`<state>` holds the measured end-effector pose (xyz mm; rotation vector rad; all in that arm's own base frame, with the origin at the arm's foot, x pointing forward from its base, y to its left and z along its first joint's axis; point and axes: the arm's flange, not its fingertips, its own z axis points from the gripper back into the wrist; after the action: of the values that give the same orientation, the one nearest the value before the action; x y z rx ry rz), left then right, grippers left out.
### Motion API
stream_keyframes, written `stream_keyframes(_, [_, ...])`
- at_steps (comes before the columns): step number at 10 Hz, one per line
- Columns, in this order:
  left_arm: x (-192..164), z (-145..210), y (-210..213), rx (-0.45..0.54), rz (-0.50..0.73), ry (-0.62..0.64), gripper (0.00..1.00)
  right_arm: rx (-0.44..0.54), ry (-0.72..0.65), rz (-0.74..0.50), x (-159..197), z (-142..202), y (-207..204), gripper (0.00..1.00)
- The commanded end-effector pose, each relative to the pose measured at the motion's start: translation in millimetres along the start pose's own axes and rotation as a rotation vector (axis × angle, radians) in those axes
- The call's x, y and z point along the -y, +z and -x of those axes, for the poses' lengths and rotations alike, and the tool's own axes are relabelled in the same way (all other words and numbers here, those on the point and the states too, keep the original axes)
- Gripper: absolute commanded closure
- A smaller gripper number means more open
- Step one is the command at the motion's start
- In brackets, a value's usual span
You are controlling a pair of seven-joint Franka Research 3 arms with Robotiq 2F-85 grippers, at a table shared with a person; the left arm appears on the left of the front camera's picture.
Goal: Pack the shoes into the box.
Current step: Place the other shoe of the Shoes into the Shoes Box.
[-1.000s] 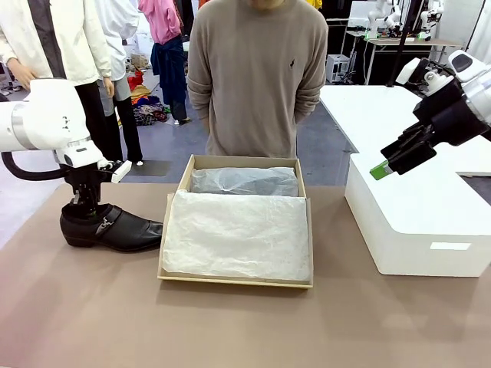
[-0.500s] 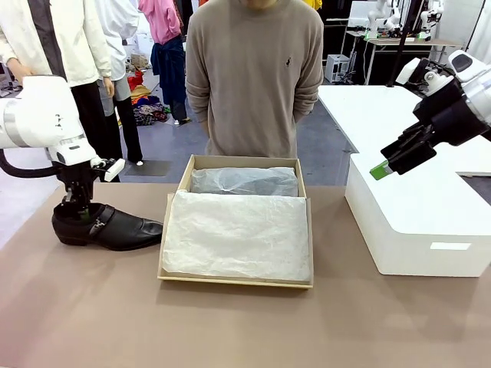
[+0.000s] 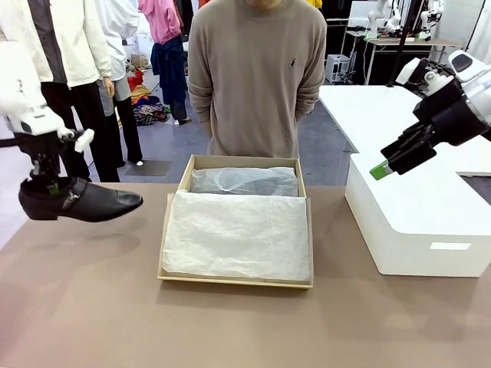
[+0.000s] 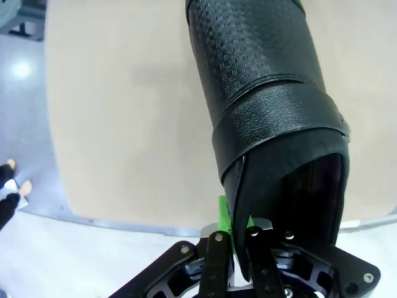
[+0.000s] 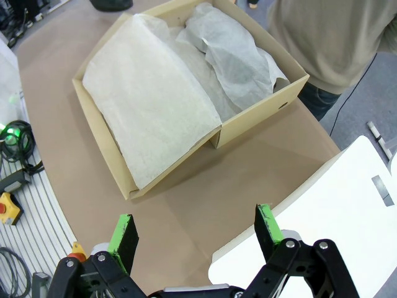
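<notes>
Where shoe [image 3: 84,203] hangs above brown table [image 3: 92,307], grey floor [image 3: 326,149], heaped clothes [image 3: 149,113]

a matte brown table [image 3: 230,330] runs across the front view, its far edge by the standing person. at its middle lies an open brown cardboard shoebox [image 3: 163,257], the deep half on the far side holding crumpled white tissue paper [image 3: 244,182] and the shallow flap [image 3: 310,245] lying flat on the near side under a smoother sheet of the same paper. a large white block [image 3: 414,222] rests on the table's right end, near the shoebox but apart from it.
</notes>
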<state>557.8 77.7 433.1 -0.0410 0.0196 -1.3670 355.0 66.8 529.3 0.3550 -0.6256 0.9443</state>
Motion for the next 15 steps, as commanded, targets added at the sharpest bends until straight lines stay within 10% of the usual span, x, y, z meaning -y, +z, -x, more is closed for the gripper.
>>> stream_keyframes(1, [-7.9, -4.3, 34.9, 0.009, 0.013, 0.079, 1.00, 0.014, 0.002, -0.009, 1.2, -0.4, -1.0, 0.00])
stream_keyframes(9, [44.5, -60.6, 140.1, -0.017, -0.022, 0.299, 1.00, 0.014, 0.002, -0.009, 1.2, -0.4, -1.0, 0.00])
stream_keyframes(15, [24.7, -55.3, 120.8, 0.009, 0.056, 0.303, 1.00, 0.014, 0.002, -0.009, 1.2, -0.4, -1.0, 0.00])
